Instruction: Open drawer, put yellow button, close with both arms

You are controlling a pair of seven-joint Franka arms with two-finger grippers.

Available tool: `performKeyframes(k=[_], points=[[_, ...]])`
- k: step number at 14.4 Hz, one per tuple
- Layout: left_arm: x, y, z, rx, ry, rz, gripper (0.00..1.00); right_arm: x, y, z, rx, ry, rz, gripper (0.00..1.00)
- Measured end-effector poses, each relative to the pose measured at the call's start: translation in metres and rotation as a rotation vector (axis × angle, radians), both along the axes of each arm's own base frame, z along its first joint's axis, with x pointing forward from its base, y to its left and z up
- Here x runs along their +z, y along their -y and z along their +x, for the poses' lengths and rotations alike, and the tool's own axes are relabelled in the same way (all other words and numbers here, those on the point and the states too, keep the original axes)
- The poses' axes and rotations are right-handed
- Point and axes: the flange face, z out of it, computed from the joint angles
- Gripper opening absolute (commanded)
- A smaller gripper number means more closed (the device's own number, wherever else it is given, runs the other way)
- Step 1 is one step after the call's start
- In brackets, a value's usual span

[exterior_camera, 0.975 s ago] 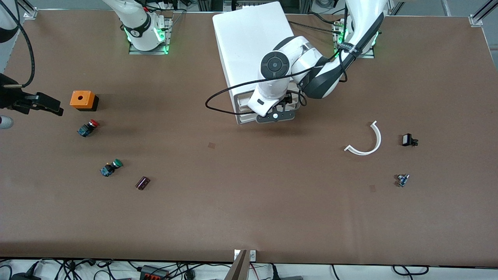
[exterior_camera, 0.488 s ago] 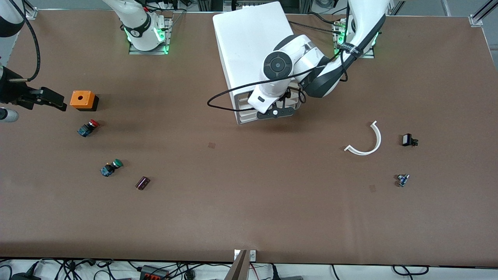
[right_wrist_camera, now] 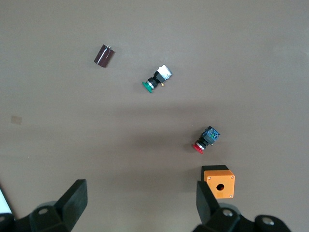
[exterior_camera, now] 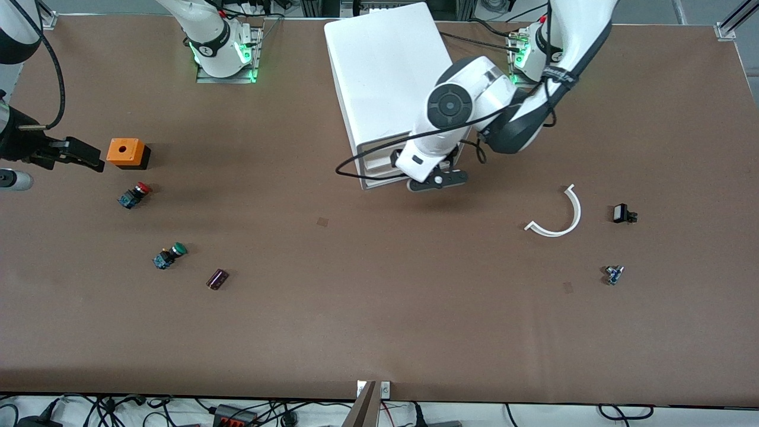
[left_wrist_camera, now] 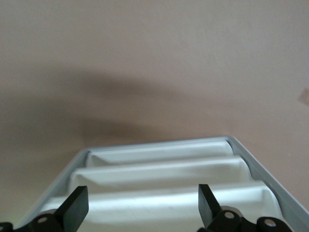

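The white cabinet (exterior_camera: 385, 71) stands between the arm bases. Its topmost drawer (exterior_camera: 379, 151) shows only its front lip; no drawer looks pulled far out. My left gripper (exterior_camera: 437, 181) hangs open and empty over the cabinet's front, at the corner toward the left arm's end. In the left wrist view it (left_wrist_camera: 143, 208) is spread above the stacked drawer lips (left_wrist_camera: 159, 191). My right gripper (exterior_camera: 80, 155) is open and empty beside an orange box (exterior_camera: 126, 153), also in the right wrist view (right_wrist_camera: 140, 200). The yellow button is out of view.
A red-capped button (exterior_camera: 135, 194) (right_wrist_camera: 206, 139), a green-capped button (exterior_camera: 170, 255) (right_wrist_camera: 157, 79) and a dark cylinder (exterior_camera: 217, 279) (right_wrist_camera: 103, 55) lie near the right arm's end. A white curved strip (exterior_camera: 560, 216), a small black part (exterior_camera: 622, 213) and a small blue part (exterior_camera: 614, 274) lie toward the left arm's end.
My left gripper has shifted along the cabinet's front toward the left arm's end. My right gripper has moved a little toward the bases and closer to the orange box.
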Motion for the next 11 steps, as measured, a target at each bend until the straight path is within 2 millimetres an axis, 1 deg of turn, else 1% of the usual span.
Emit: performKeyframes(k=[3,5,8,10,11], points=[[0.024,-0.055,0.027,-0.059,0.038,0.096,1.0,-0.002,0.0,0.001,0.0,-0.003,0.0,1.0],[0.049,-0.096,0.049,-0.121,0.038,0.118,1.0,-0.002,0.0,0.001,0.001,-0.002,0.0,1.0],[0.085,-0.159,0.079,-0.182,0.032,0.104,1.0,-0.001,-0.001,0.001,0.001,0.002,0.0,1.0],[0.108,-0.19,0.093,-0.221,0.053,0.088,1.0,-0.001,-0.001,0.001,0.001,0.004,0.0,1.0],[0.118,-0.203,0.096,-0.251,0.066,0.084,1.0,-0.001,-0.001,0.002,0.001,0.004,0.0,1.0]])
